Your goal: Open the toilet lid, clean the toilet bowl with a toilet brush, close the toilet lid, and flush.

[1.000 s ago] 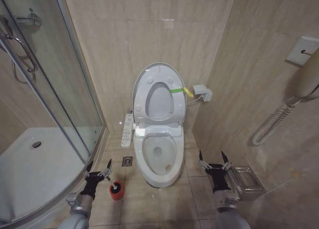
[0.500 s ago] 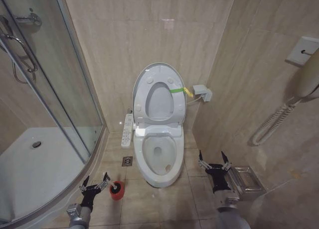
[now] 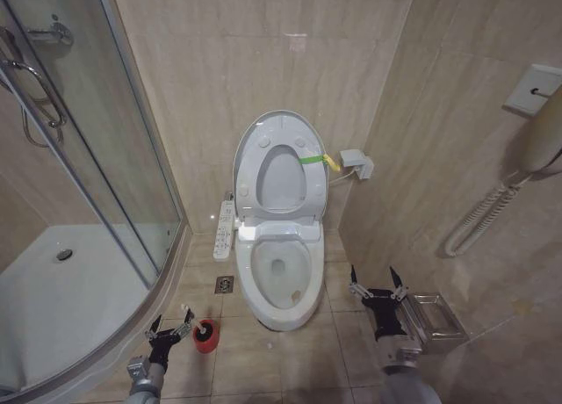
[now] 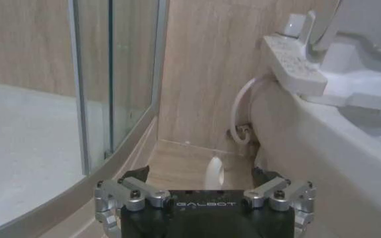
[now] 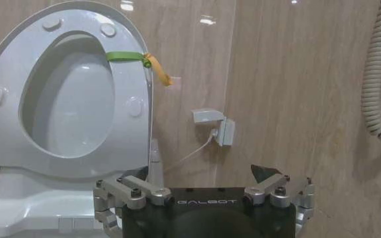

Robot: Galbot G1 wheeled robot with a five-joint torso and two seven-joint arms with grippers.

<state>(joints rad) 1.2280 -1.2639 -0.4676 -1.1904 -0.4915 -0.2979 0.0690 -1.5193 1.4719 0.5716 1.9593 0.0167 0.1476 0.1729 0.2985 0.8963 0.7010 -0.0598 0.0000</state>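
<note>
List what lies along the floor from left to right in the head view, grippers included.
Shower tray → left gripper → toilet brush → toilet bowl → right gripper → metal holder on the right wall.

Left black-and-silver metal pincer (image 3: 172,321) hangs low with fingers spread; right black-and-silver pincer (image 3: 376,279) raised, fingers spread too

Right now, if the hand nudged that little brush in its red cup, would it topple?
Probably: the toilet brush looks small and light, standing free on smooth floor tiles. It would likely slide or tip. The open left hand sits just beside it.
</note>
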